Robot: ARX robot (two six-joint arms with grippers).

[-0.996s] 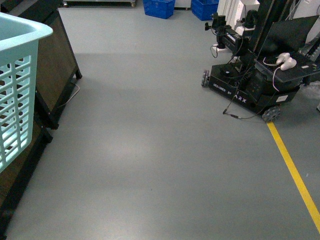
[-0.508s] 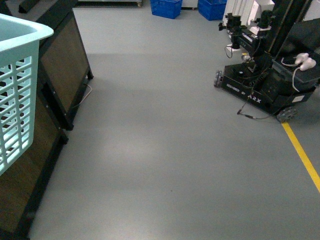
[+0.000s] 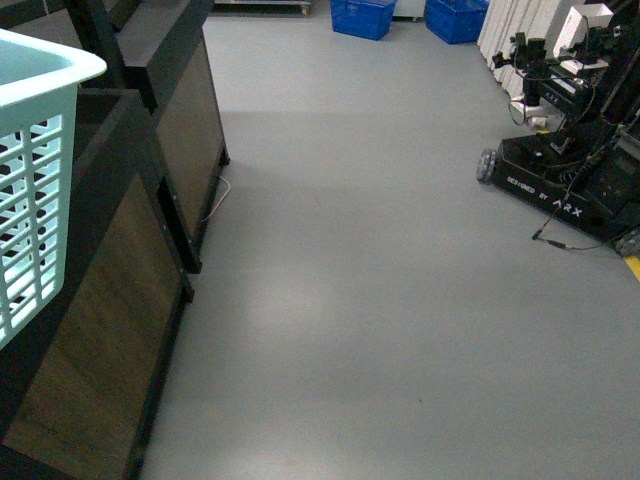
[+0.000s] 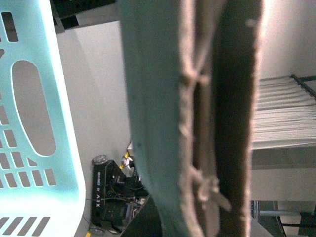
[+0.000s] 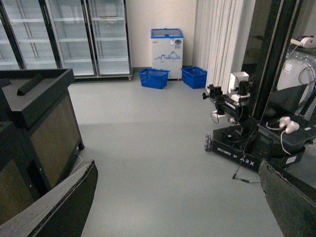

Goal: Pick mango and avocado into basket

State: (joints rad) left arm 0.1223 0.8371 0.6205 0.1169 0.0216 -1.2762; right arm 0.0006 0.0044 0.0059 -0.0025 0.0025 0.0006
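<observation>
Here, the teal basket [image 3: 30,150] sat near at the far left edge of the front view. Only one corner and a slotted side showed, in front of the dark wooden display stands [image 3: 160,250] lined along the left.

The left wrist view was partly filled by that basket at very close range: its slotted wall, a curved teal band, and the grey-brown handle [image 4: 237,108] just beside the band. The left end effector's fingers could not be made out there, so whether it was spread or pressed together could not be told.

Right of the stands lay the grey floor [image 3: 350,300], with blue crates [image 3: 365,15] far off at the back. A second ARX robot [image 3: 565,170] on a black wheeled base stood at the right, well apart from the stands, its cables [image 3: 560,235] trailing on the floor.

In the right wrist view the right end effector [image 5: 177,170] was spread wide, with nothing between its dark fingers [image 5: 64,202]. Beyond it, glass-door refrigerators [image 5: 64,34] and a small white-and-blue chest freezer [image 5: 167,47] stood against the far wall.
</observation>
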